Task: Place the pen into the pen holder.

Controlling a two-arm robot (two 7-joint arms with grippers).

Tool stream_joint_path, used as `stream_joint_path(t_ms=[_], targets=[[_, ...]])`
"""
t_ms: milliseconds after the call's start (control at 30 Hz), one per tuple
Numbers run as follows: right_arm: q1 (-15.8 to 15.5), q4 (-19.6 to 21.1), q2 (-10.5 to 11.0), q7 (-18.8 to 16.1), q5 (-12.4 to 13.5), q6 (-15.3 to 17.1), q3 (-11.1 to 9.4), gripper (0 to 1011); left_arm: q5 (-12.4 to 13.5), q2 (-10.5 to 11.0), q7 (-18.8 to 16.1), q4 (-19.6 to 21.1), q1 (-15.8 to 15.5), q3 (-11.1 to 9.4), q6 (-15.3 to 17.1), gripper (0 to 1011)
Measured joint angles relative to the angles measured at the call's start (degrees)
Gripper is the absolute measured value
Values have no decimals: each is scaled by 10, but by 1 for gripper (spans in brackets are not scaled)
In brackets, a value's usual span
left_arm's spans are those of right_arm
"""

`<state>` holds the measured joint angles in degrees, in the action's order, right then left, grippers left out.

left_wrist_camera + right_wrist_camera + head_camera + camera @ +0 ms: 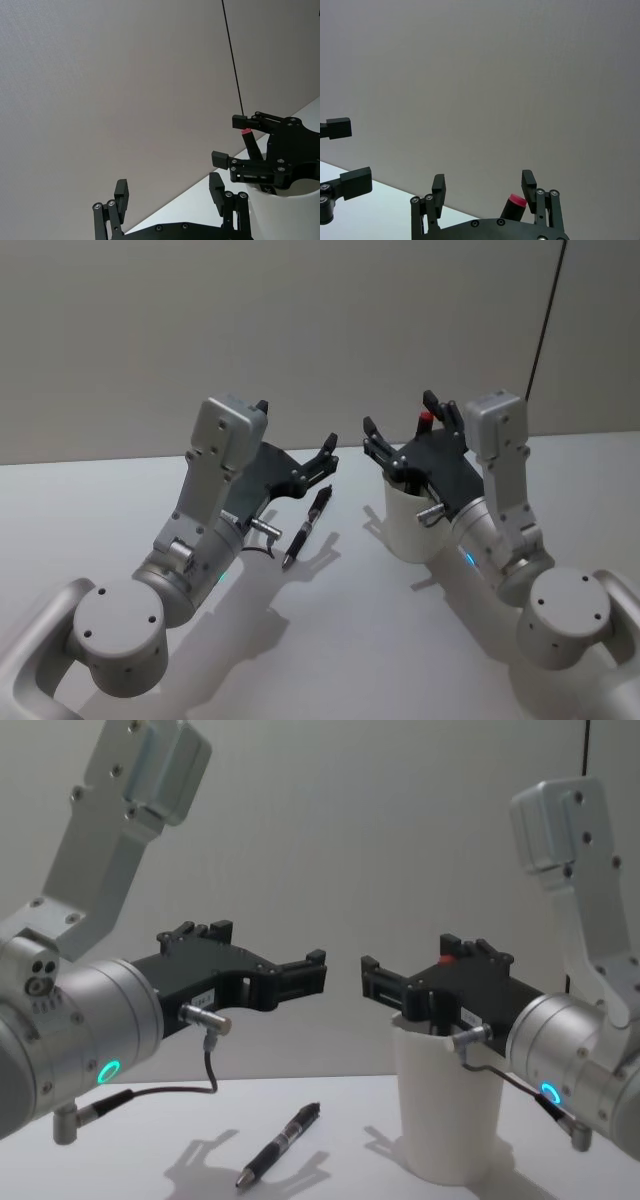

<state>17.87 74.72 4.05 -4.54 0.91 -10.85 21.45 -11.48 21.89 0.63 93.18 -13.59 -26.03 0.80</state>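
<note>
Pen point(305, 527): black, unheld, lying flat on the white worktop point(330, 640), near the cup but not touching it. Its long axis runs diagonally, writing tip toward the robot and slightly to its left, back end toward the wall. Cup point(408, 528): upright with its mouth open, ready to receive the pen. Left claw point(169, 192): fingers apart and empty, raised over the pen's far end, probably poised to descend. Right claw point(483, 182): fingers apart above the cup's rim, gripping nothing. A red-tipped stick point(516, 201) rises between its fingers.
</note>
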Motion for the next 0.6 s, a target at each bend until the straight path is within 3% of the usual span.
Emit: stream_joint_path(t_ms=[133,333,600], targets=[[-1,5,1,-2,1,2,-1,1000,0,0,0,0,0,0,0,1001],[-8,33,10,-11,18,11,-8,1001,0,0,0,0,0,0,0,1001],[-36,111,46,-33,84,30,-34,1001,0,0,0,0,0,0,0,1000]])
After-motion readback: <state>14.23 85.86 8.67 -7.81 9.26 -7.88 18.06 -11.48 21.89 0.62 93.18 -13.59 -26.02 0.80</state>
